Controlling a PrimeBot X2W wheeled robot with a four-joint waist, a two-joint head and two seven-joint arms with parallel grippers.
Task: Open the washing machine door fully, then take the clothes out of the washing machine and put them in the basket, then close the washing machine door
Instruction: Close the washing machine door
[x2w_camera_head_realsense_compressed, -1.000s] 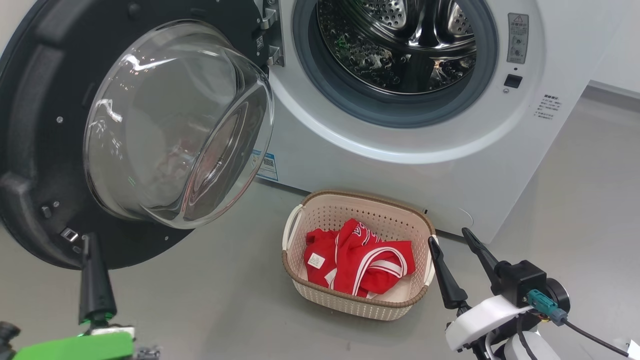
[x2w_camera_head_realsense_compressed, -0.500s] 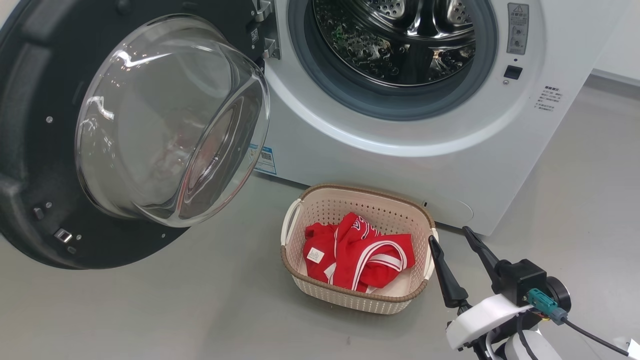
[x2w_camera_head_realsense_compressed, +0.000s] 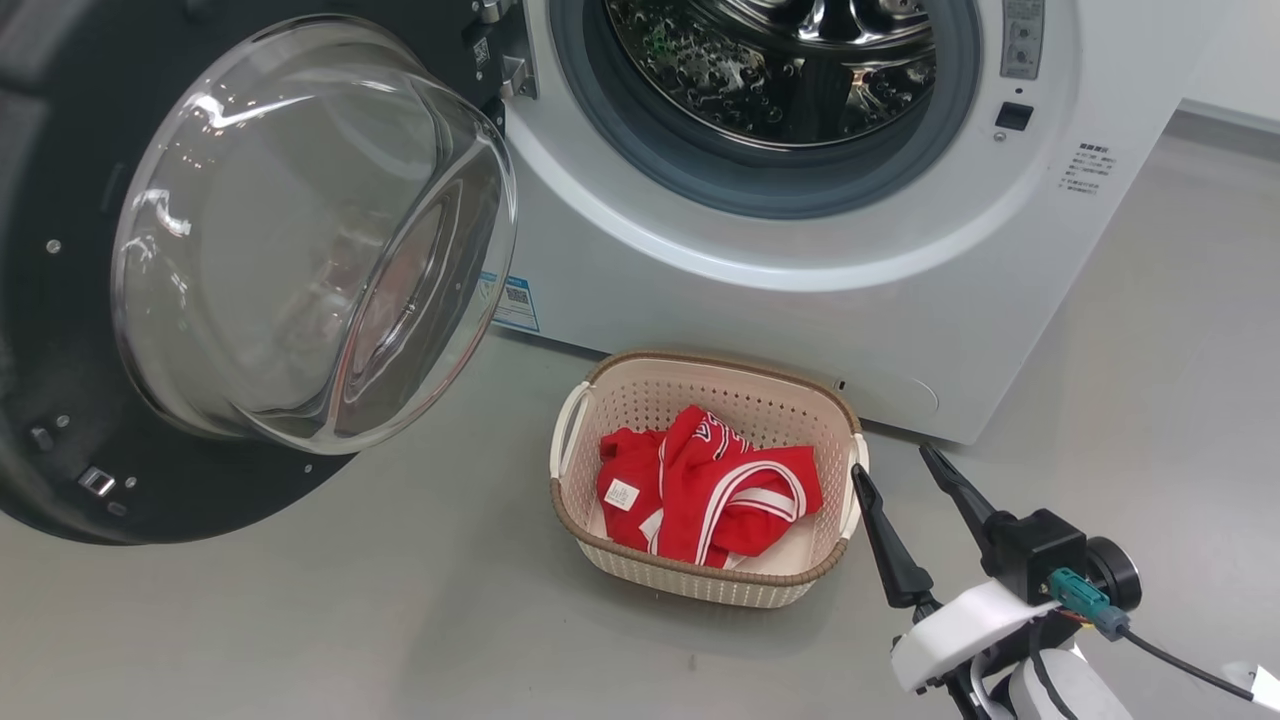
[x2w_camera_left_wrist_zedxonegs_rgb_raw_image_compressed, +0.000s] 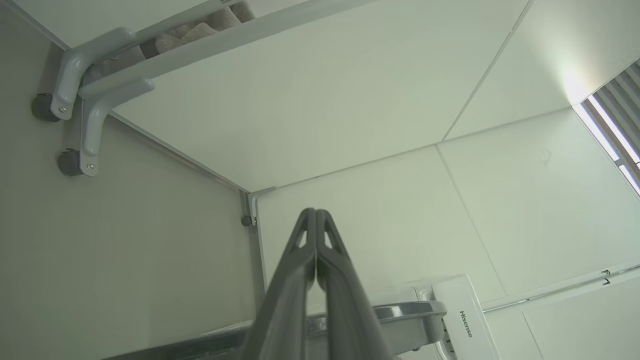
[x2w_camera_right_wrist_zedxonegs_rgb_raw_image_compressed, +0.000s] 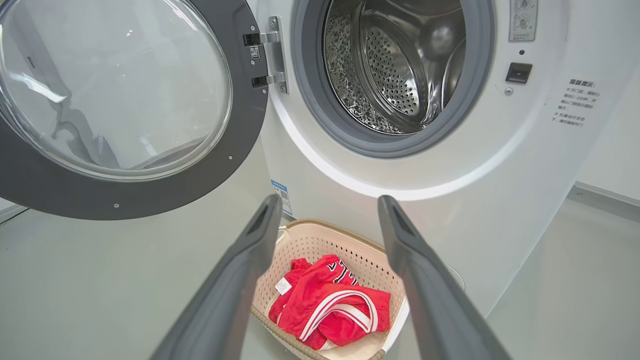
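The white washing machine (x2w_camera_head_realsense_compressed: 780, 300) (x2w_camera_right_wrist_zedxonegs_rgb_raw_image_compressed: 500, 165) stands with its steel drum (x2w_camera_head_realsense_compressed: 770, 70) (x2w_camera_right_wrist_zedxonegs_rgb_raw_image_compressed: 395, 65) showing no laundry. Its door (x2w_camera_head_realsense_compressed: 300, 240) (x2w_camera_right_wrist_zedxonegs_rgb_raw_image_compressed: 115, 90), black-rimmed with a bulging glass bowl, hangs swung out to the left. The red clothes (x2w_camera_head_realsense_compressed: 705, 485) (x2w_camera_right_wrist_zedxonegs_rgb_raw_image_compressed: 330, 305) lie crumpled in the cream basket (x2w_camera_head_realsense_compressed: 570, 450) (x2w_camera_right_wrist_zedxonegs_rgb_raw_image_compressed: 305, 235) on the floor before the machine. My right gripper (x2w_camera_head_realsense_compressed: 890, 460) (x2w_camera_right_wrist_zedxonegs_rgb_raw_image_compressed: 327, 200) stands open and empty, just right of the basket. My left gripper (x2w_camera_left_wrist_zedxonegs_rgb_raw_image_compressed: 316, 212) is shut with nothing in it, pointing level at a wall corner beyond the door's edge (x2w_camera_left_wrist_zedxonegs_rgb_raw_image_compressed: 395, 312).
Grey floor (x2w_camera_head_realsense_compressed: 300, 620) spreads around the basket and to the right of the machine. A rack on caster wheels stands at the upper left of the left wrist view. A window with slats (x2w_camera_left_wrist_zedxonegs_rgb_raw_image_compressed: 615, 130) is at the far right there.
The head camera has tilted, so the whole scene sits a little higher and further left. My left gripper, seen below the door a second ago, has left the head view. The right gripper holds still.
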